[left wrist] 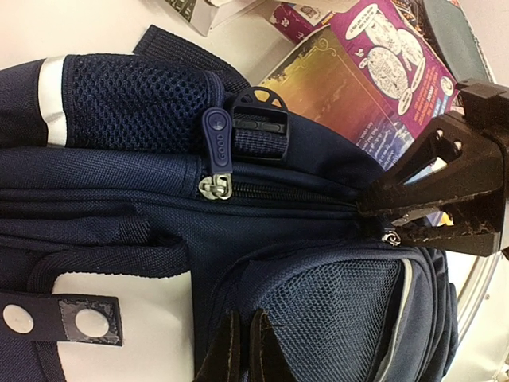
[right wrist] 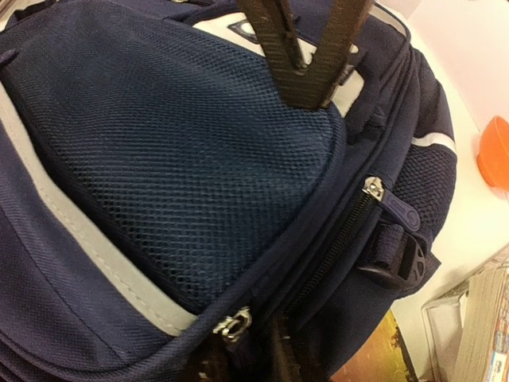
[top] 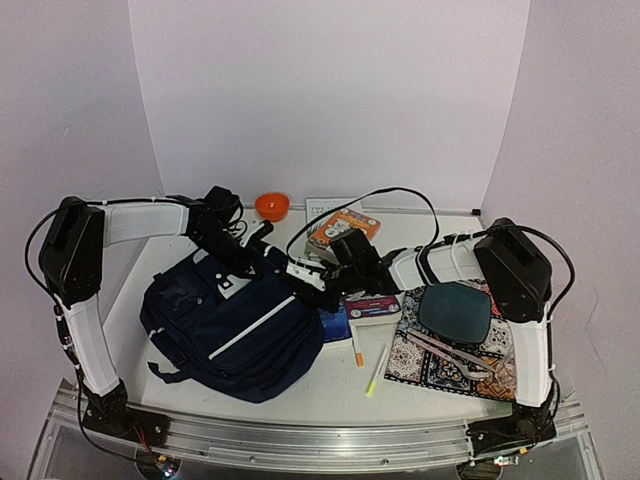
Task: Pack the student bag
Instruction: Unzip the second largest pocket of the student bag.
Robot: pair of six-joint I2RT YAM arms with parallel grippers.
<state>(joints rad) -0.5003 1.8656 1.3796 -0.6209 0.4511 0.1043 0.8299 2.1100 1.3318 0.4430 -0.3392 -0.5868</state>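
Observation:
The navy student bag [top: 235, 325] lies on the table at the left of centre and fills both wrist views [left wrist: 143, 207] [right wrist: 159, 159]. My left gripper [top: 240, 262] is at the bag's far top edge; its fingertips [left wrist: 242, 350] are pressed together on the fabric at the rim of the mesh pocket [left wrist: 342, 310]. My right gripper [top: 318, 290] is at the bag's right side, shut on the pull of a silver zip slider [right wrist: 233, 325], which also shows in the left wrist view [left wrist: 390, 236]. A second zip slider [left wrist: 215, 187] with a navy pull sits closed further along.
An orange bowl [top: 272, 206] and a stack of books [top: 343, 228] stand behind the bag. A pink box [top: 372, 305], an orange marker [top: 358, 350] and a yellow pen [top: 376, 372] lie to its right. A dark plate [top: 455, 310] rests on a patterned mat [top: 420, 360].

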